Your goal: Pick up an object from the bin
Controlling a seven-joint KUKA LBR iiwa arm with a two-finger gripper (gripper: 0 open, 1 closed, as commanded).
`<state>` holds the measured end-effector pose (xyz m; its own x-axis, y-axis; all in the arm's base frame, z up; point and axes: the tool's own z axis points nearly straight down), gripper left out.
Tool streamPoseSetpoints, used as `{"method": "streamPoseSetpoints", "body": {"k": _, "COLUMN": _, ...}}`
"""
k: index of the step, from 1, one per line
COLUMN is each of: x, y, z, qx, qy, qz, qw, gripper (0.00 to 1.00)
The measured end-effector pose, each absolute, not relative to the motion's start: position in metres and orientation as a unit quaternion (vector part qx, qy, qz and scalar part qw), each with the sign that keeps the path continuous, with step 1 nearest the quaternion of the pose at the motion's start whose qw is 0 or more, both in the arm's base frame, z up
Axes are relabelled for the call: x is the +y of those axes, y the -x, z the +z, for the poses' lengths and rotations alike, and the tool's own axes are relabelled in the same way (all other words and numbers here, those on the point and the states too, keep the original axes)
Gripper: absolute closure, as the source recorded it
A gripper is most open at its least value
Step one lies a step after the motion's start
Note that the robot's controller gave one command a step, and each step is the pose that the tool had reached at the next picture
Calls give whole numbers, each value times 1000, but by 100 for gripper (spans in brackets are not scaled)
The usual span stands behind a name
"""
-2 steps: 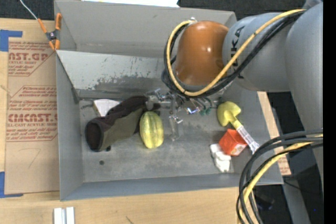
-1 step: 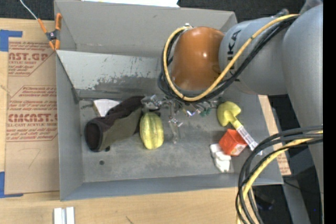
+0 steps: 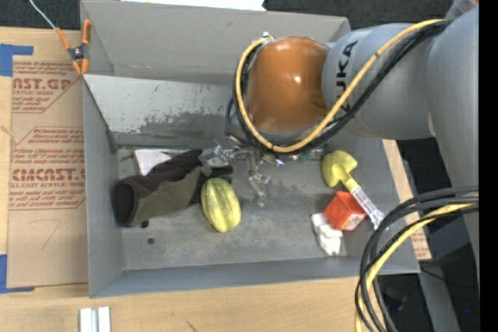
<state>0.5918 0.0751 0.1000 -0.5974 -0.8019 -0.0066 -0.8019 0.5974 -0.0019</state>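
My gripper (image 3: 237, 169) hangs under the arm's orange dome over the middle of the bin, open, with nothing between its metal fingers (image 3: 258, 183). Just below and left of it lies a yellow-green striped toy squash (image 3: 221, 204). A dark brown and olive cloth, like a sock (image 3: 156, 190), stretches from the squash toward the bin's left wall, and its right end reaches up to the left finger. Whether that finger touches the cloth I cannot tell.
A white card (image 3: 149, 159) peeks out behind the cloth. At the right lie a yellow-headed brush-like thing (image 3: 339, 167) with a pale handle, an orange block (image 3: 345, 211) and a small white lump (image 3: 328, 237). The arm covers the bin's upper right.
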Motion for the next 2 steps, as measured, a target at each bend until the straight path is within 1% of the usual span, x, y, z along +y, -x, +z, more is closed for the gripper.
{"method": "streamPoseSetpoints", "body": {"k": 1, "x": 87, "y": -586, "z": 70, "qx": 935, "qy": 355, "qz": 2, "qw": 2, "gripper": 0}}
{"method": "streamPoseSetpoints", "body": {"k": 2, "x": 87, "y": -591, "z": 72, "qx": 837, "qy": 547, "qz": 0, "qw": 7, "gripper": 100}}
